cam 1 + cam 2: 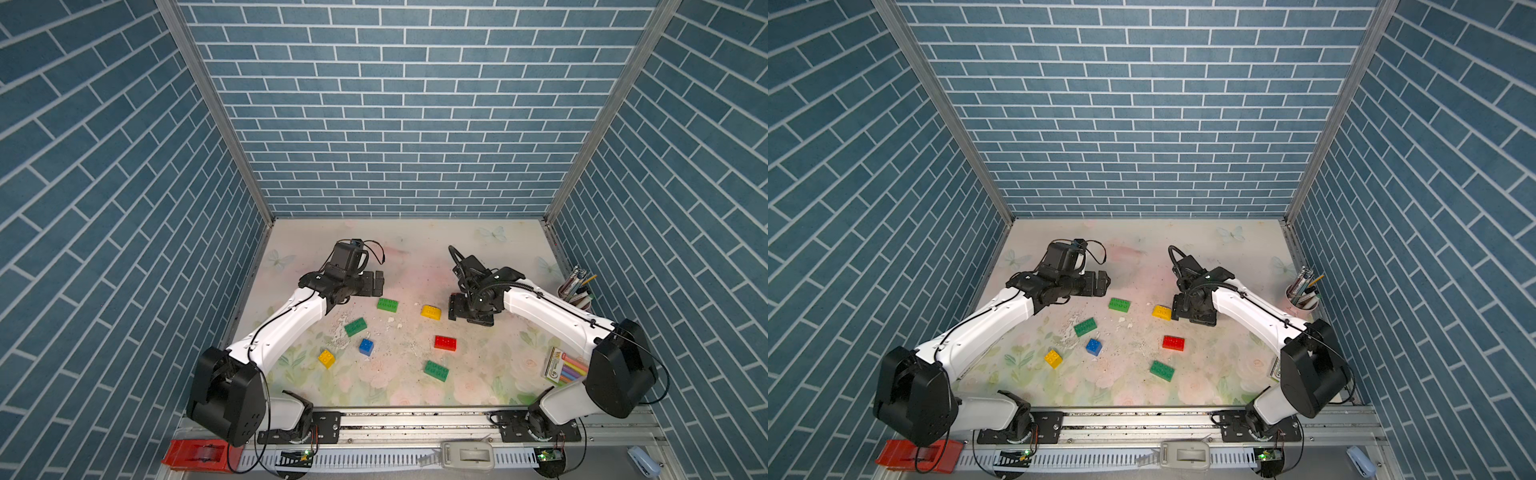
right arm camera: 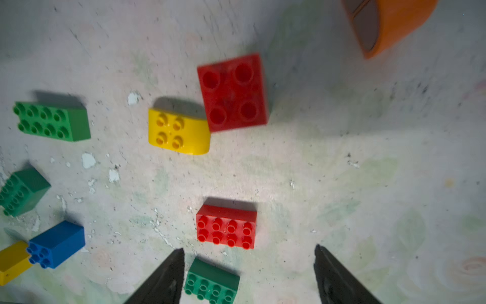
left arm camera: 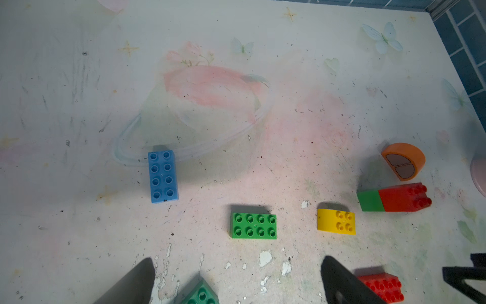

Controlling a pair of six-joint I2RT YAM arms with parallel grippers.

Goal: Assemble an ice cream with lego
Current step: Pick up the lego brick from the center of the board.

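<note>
Loose lego lies on the flowered mat in both top views: green bricks [image 1: 387,304] [image 1: 355,326] [image 1: 436,370], a yellow round-topped piece [image 1: 431,311], a blue cube [image 1: 366,346], a yellow cube [image 1: 326,358] and a red oblong [image 1: 445,343]. The left wrist view adds a blue oblong [image 3: 163,175], an orange round piece [image 3: 403,161] and a red-on-green stack [image 3: 394,197] standing upright. My left gripper [image 1: 376,284] [image 3: 238,265] hovers open and empty. My right gripper [image 1: 455,307] [image 2: 248,263] is open above the table beside the yellow piece, holding nothing. The stack's red end [image 2: 232,92] looks blurred.
A cup of pens [image 1: 575,289] and a pack of coloured markers [image 1: 565,365] sit along the right wall. A red tape dispenser [image 1: 199,455] and a grey tool [image 1: 465,455] lie on the front rail. Blue brick-pattern walls close three sides. The mat has flaked patches [image 1: 340,332].
</note>
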